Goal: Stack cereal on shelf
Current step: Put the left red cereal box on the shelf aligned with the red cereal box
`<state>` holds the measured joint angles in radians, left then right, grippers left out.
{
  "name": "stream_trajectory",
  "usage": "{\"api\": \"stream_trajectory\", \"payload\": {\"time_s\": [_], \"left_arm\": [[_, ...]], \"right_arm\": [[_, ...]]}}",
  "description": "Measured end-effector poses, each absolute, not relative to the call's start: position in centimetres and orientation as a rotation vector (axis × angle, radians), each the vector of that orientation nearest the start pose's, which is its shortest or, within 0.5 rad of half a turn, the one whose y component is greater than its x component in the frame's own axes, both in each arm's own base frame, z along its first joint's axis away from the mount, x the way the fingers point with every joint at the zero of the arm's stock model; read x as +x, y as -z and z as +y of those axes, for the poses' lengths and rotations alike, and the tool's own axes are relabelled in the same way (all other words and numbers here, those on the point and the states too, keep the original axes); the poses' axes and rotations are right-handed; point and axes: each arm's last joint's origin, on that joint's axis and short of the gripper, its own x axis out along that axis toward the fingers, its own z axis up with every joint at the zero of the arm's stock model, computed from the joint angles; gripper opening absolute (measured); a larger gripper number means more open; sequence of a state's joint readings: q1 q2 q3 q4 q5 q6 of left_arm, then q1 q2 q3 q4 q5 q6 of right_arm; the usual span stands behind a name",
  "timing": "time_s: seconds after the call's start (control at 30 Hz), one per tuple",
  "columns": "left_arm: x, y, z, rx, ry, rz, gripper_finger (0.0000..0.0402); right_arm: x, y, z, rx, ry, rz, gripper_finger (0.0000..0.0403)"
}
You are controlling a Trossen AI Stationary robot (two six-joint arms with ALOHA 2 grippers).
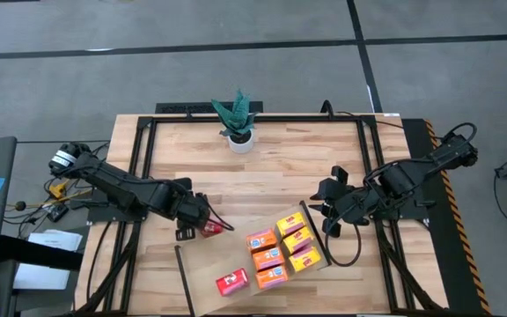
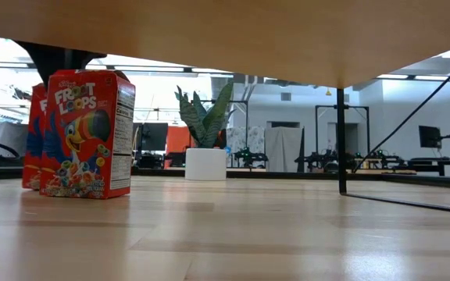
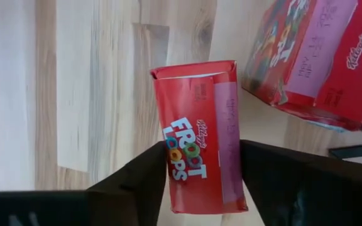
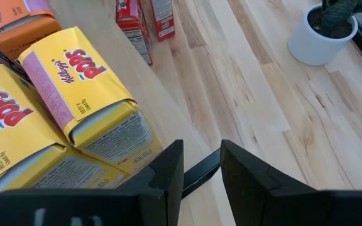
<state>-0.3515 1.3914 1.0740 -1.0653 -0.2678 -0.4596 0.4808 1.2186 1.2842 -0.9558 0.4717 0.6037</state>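
1. The slatted table (image 1: 262, 167) fills the lower middle of the high view, its near edge cut off by the picture's bottom.
2. The shelf (image 1: 202, 286) lies at the table's near middle, tilted, with black rails on its short ends. In the low view it is only a wooden underside across the top, with one rail standing upright.
3. The left arm reaches in from the left, bent low over the table. The left gripper (image 1: 202, 220) is clamped on a red box (image 1: 211, 228) just beside the shelf's left rail. The left wrist view shows its fingers (image 3: 140, 182) pressing both long sides of that Froot Loops box (image 3: 200, 135).
4. The right arm stretches in from the right. The right gripper (image 1: 328, 218) hovers beside the shelf's right end, jaws slightly parted and holding nothing.
5. The plant (image 1: 238, 119) stands at the far middle.
6. The cereal (image 1: 278, 251) stands upright on the shelf: orange and yellow boxes clustered, one red apart. Two red boxes (image 2: 88, 133) stand upright in the low view.
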Motion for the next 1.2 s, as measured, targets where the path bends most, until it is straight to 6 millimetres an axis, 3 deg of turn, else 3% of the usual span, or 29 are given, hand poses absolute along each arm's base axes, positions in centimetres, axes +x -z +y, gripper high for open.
{"api": "stream_trajectory", "payload": {"time_s": [0.2,0.43,0.73,1.0,1.2], "left_arm": [[23.1,-25.4,-7.7,0.017,-0.222,1.285,0.0168],[23.1,-27.4,-7.7,0.005,-0.229,1.287,0.0155],[22.5,-33.1,-7.5,-0.071,-0.277,1.262,0.0150],[22.1,-39.2,-7.6,-0.330,-0.236,1.127,0.0150],[22.3,-41.6,-8.4,-0.415,-0.165,1.007,0.0150]], "right_arm": [[20.9,-35.4,9.4,0.163,0.226,0.754,0.0129],[20.9,-35.4,9.4,0.162,0.225,0.754,0.0129],[20.9,-35.4,9.4,0.162,0.225,0.754,0.0129],[20.9,-35.4,9.4,0.160,0.224,0.754,0.0129],[20.9,-35.4,9.4,0.154,0.222,0.755,0.0129]]}}
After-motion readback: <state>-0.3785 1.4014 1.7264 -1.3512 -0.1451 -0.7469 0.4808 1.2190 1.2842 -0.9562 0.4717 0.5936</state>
